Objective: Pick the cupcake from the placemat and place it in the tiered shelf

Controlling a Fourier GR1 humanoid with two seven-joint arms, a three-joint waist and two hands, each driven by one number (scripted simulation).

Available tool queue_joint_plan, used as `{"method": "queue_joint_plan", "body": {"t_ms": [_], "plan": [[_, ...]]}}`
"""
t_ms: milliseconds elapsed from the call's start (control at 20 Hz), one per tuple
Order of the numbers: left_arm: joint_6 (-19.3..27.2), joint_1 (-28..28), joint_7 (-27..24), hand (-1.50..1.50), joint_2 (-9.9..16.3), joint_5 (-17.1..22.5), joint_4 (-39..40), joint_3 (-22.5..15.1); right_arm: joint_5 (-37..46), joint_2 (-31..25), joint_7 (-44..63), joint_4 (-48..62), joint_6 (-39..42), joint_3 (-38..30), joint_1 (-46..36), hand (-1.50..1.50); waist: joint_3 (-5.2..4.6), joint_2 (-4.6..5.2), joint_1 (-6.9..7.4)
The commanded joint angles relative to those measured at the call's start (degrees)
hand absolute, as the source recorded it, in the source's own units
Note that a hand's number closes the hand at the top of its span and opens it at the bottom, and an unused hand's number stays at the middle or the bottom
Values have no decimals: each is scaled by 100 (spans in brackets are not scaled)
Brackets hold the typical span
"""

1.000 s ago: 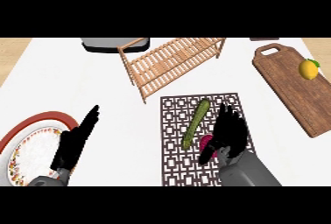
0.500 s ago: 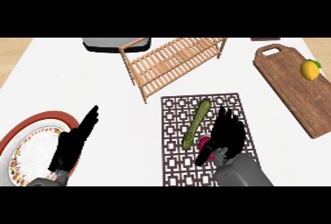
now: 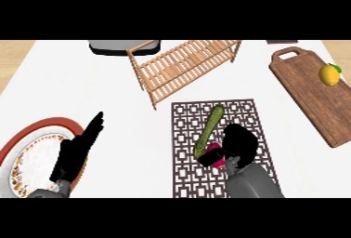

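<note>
Right robot hand is lying low over the patterned brown placemat, with its fingers curling around the cupcake. Only the pink wrapper of the cupcake is showing at the left side of this hand; the rest is being hidden by the fingers. The cupcake is sitting in the lower middle part of the placemat, and I cannot tell if it is touching the mat or is slightly above it. A long green cucumber is lying diagonally on the same placemat, just beside the cupcake, with its lower end near the pink wrapper.

Left robot hand is staying open at the left side of the view, with its fingers straight and pointing up toward the far side of the desk, holding nothing. Its lower part is overlapping the edge of a round plate that is having a red rim and a flower pattern.

The wooden tiered shelf is standing behind the placemat, well apart from the cupcake. A grey object is showing at the far edge, partly behind the shelf. At the right, a wooden cutting board is lying on the desk, and a yellow lemon is resting on it.
</note>
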Motion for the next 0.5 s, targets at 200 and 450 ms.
{"method": "queue_joint_plan", "body": {"t_ms": [200, 450], "plan": [[-160, -103, 227, 0, -225, -97, -82, 157, 281, 73, 244, 328, 88, -162, -104, 150, 13, 37, -10], [-125, 19, -126, 0, -287, -326, 128, 184, 700, 73, 497, 495, -85, -68, -373, 150, 11, 35, -4]]}}
